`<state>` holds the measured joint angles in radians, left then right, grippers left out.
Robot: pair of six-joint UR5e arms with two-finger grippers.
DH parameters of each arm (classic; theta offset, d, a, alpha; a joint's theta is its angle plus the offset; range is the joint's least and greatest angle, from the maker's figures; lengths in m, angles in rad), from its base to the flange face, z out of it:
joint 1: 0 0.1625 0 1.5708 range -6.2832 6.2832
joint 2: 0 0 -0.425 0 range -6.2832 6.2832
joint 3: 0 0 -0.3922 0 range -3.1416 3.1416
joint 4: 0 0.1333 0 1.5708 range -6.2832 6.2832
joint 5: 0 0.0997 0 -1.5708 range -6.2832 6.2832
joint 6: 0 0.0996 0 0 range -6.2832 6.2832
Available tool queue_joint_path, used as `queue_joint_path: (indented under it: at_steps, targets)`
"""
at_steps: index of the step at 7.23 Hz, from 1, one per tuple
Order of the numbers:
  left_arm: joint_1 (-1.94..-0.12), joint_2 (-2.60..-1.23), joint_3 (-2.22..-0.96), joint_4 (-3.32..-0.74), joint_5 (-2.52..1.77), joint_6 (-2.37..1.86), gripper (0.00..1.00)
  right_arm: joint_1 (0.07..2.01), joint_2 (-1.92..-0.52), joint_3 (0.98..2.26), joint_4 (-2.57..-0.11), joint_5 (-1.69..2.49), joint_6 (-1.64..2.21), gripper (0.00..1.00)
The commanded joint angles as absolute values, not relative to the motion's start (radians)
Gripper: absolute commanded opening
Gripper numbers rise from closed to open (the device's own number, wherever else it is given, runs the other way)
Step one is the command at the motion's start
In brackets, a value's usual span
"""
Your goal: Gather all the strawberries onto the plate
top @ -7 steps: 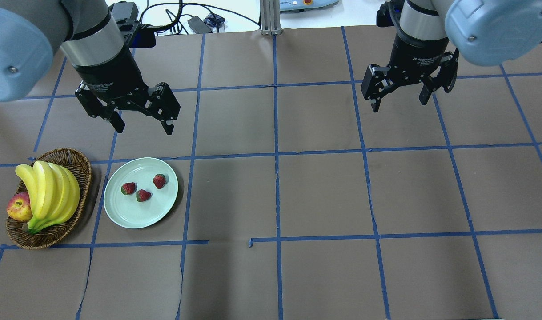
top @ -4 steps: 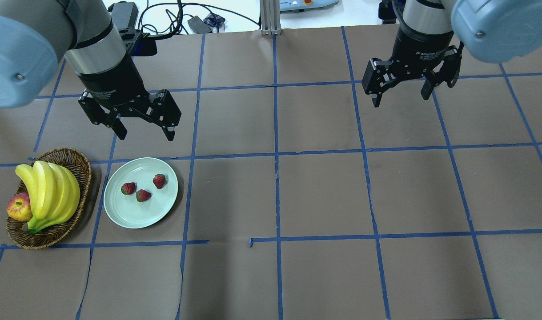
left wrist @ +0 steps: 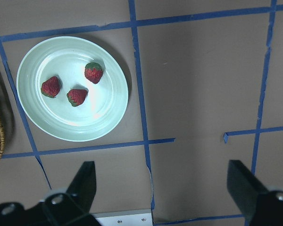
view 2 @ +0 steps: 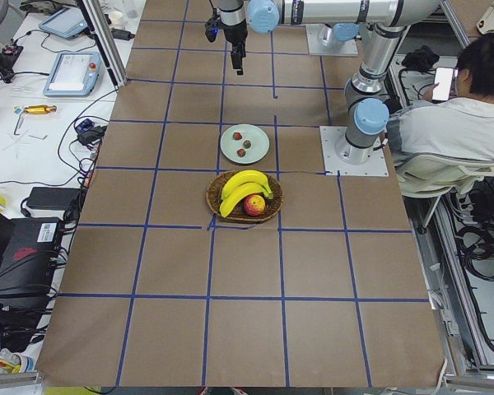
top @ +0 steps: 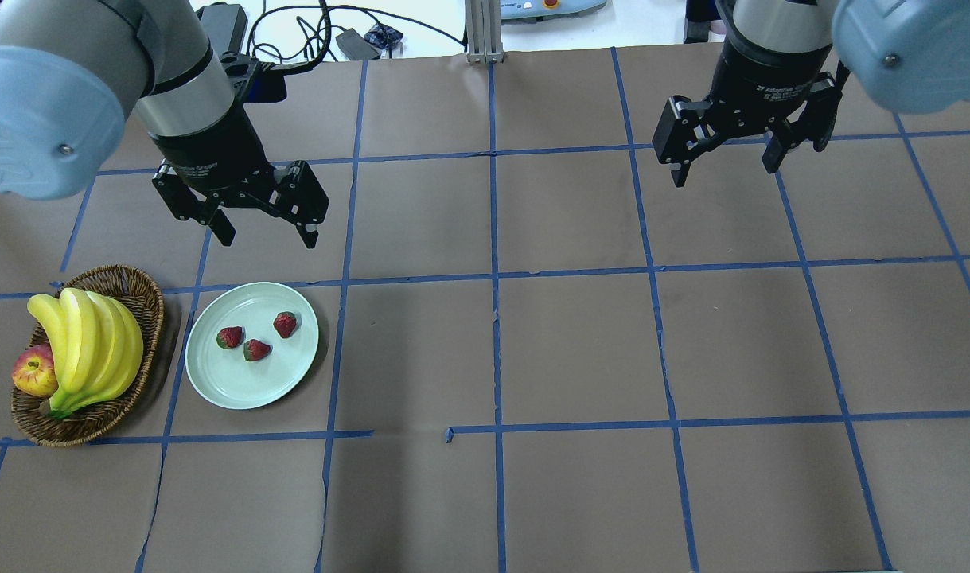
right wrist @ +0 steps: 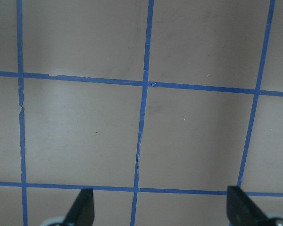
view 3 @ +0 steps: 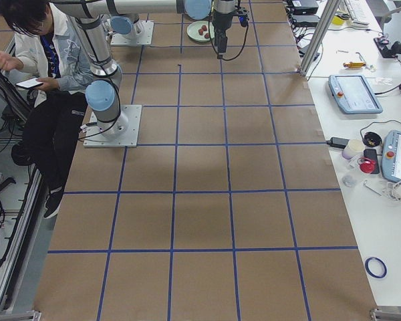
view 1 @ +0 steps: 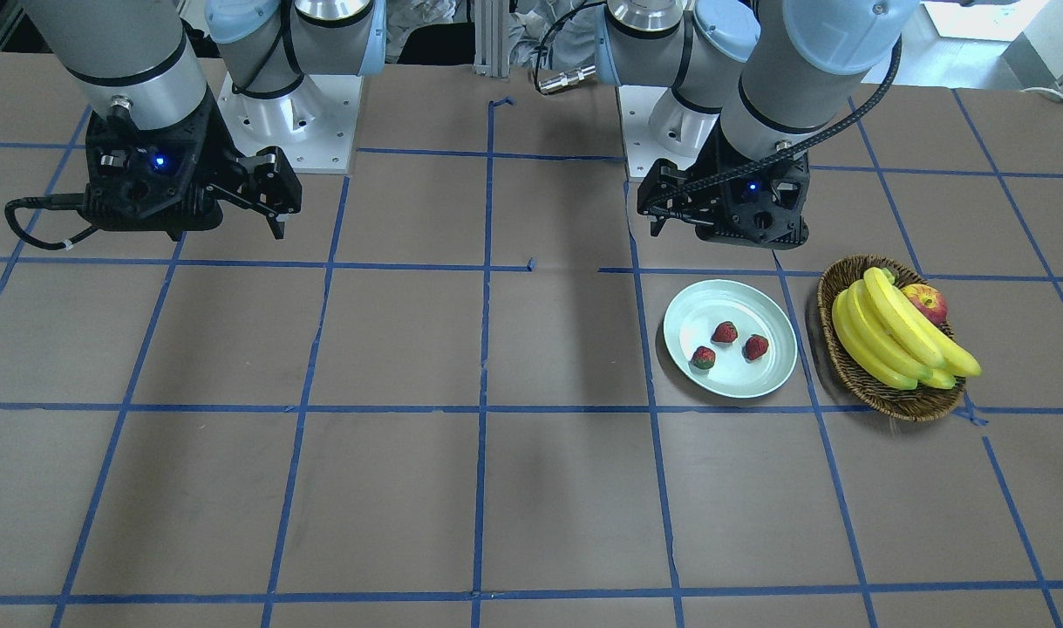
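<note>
All three strawberries (top: 255, 350) lie close together on the plate (top: 238, 386), which sits on the counter (top: 580, 342) just beside the basket (top: 146, 294), where the bananas (top: 87, 342) cover part of the apple (top: 33, 372). The left hand (top: 267, 231) hangs above the counter near the plate, spread wide and holding nothing. The front view hides most of its fingers (left wrist: 85, 183), and its own camera cuts them off at the bottom edge. The right hand (top: 726, 171), well apart over bare counter, is likewise spread and empty, with only its fingertips (right wrist: 85, 202) showing in its wrist view.
</note>
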<state>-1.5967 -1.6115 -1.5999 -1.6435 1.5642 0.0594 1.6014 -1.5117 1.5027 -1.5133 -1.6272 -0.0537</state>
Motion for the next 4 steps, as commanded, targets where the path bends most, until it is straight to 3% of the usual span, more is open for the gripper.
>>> queue_joint_path:
  at_steps: [1,4]
  targets:
    - [-1.597,-1.611,-1.601,-1.637,1.568,0.058,1.00,1.601,-1.513,1.503,-1.514,-1.625,-0.054,1.00]
    - [-1.594,-1.611,-1.605,-1.638,1.571,0.060,1.00,1.601,-1.513,1.502,-1.514,-1.606,-0.054,1.00]
